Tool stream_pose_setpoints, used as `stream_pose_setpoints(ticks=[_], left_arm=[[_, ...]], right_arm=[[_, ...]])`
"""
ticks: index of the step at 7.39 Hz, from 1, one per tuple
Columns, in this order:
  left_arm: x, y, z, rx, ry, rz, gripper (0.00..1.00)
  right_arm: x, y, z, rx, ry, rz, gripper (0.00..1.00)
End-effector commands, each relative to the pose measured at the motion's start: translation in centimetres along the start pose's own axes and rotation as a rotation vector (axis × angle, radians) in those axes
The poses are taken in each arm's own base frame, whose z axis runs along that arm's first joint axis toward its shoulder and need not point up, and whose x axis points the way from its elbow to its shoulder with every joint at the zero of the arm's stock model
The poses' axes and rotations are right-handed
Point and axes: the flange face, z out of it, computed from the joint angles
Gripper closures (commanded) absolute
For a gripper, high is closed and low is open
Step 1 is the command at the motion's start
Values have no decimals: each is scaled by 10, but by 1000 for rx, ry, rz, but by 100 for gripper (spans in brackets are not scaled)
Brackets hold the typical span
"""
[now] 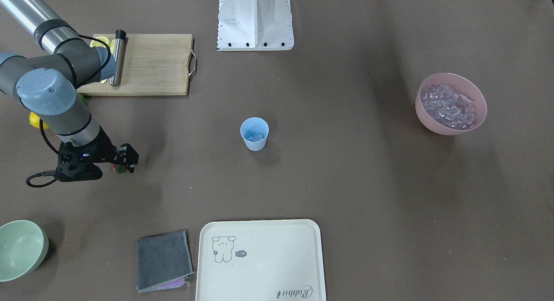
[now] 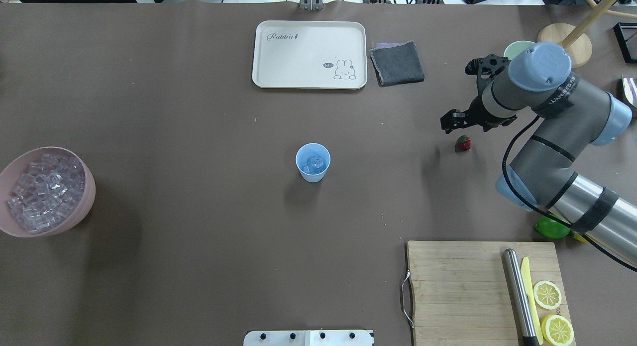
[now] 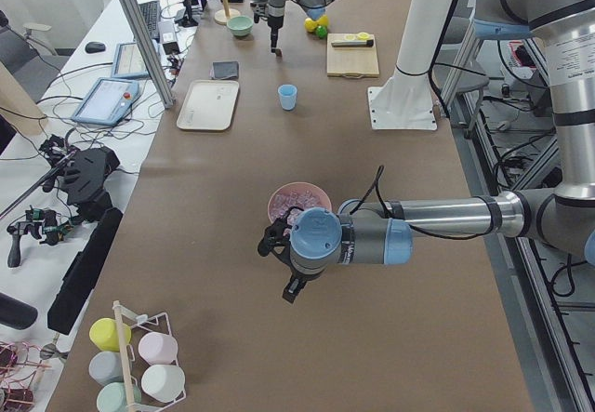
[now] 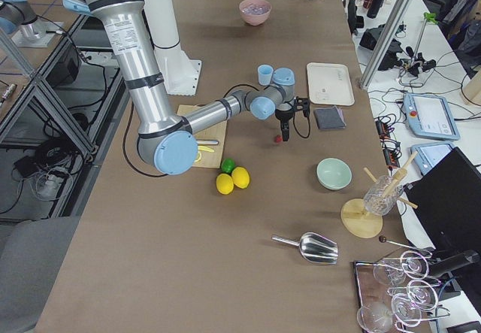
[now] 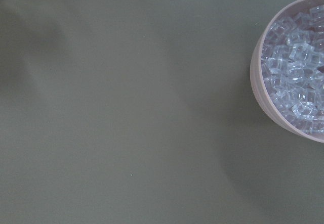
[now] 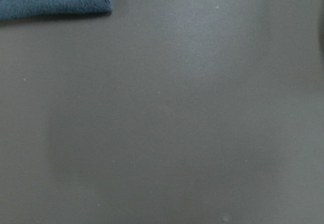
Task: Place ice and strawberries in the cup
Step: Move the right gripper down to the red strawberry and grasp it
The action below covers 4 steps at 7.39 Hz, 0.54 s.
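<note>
The light-blue cup (image 2: 312, 163) stands mid-table with a few ice cubes (image 1: 255, 137) inside it. More ice (image 2: 44, 190) fills a pink bowl (image 1: 450, 127) far out on my left side. A small red strawberry (image 2: 463, 143) lies on the table on my right. My right gripper (image 2: 452, 122) hangs just above and beside it, apparently open and holding nothing. In the front-facing view the strawberry (image 1: 117, 169) peeks out under the fingers. My left gripper (image 3: 293, 286) shows only in the exterior left view, near the pink bowl, so I cannot tell whether it is open or shut.
A wooden cutting board (image 2: 463, 286) with a knife (image 2: 517, 293) and lemon slices (image 2: 547, 294) lies near the robot's right. A lime (image 2: 551, 228) sits under the right arm. A cream tray (image 2: 308, 55), grey cloth (image 2: 396, 62) and pale green bowl (image 1: 19, 249) line the far edge.
</note>
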Motion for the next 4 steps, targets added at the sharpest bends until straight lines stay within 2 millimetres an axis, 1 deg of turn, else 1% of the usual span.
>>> stream_pose_setpoints(ticks=[1,2,3,4], left_arm=[[0,-1,0,1,0,1,0],[0,-1,0,1,0,1,0],[0,-2,-1,2,-1,2,0],[0,-2,-1,2,-1,2,0]], right_arm=[[-2,8,11,0,21,-2,4],[0,12,13,-5,25,-1,6],[1,13,14,-7,26,-1,12],[4,16,18,-13,31,-1,27]])
